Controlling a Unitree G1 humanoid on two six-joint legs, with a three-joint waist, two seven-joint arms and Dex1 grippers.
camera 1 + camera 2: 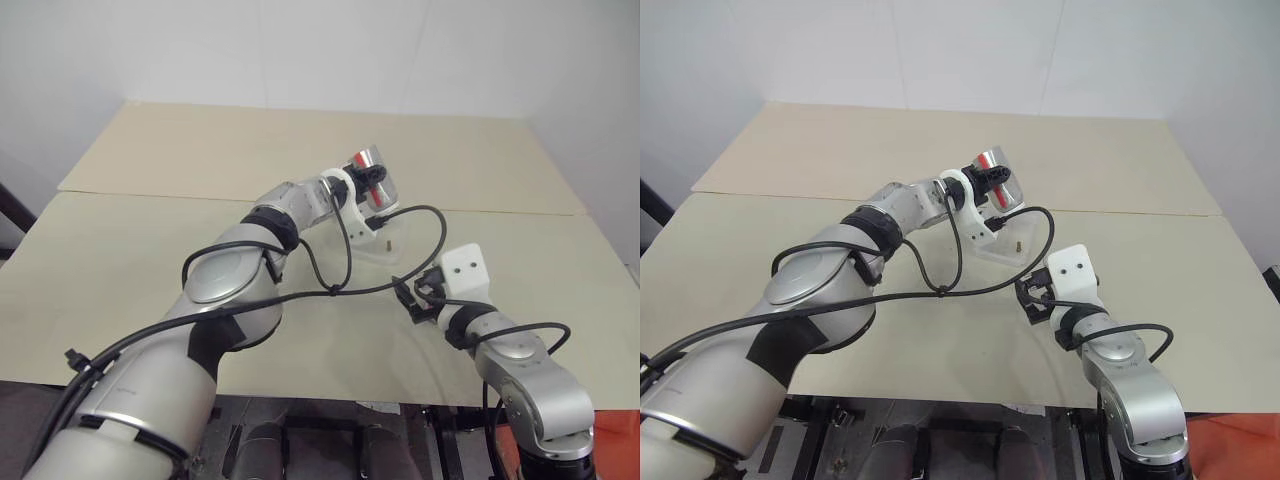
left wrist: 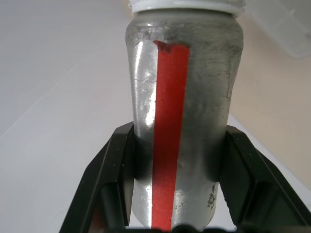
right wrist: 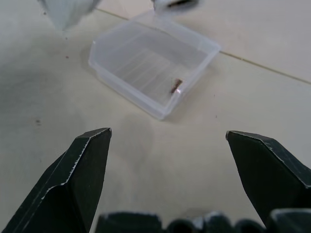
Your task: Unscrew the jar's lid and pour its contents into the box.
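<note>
While left fingers clamp silvery red-striped jar, right fingers gape, empty.

Jar shiny scuffed metal; box clear smooth plastic; table matt.

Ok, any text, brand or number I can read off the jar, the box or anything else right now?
None readable.
The jar, held in the left gripper: a plain red stripe on its silver wall, no lettering on the side shown.
The box: clear plastic, no print.
The table: unmarked.
</note>
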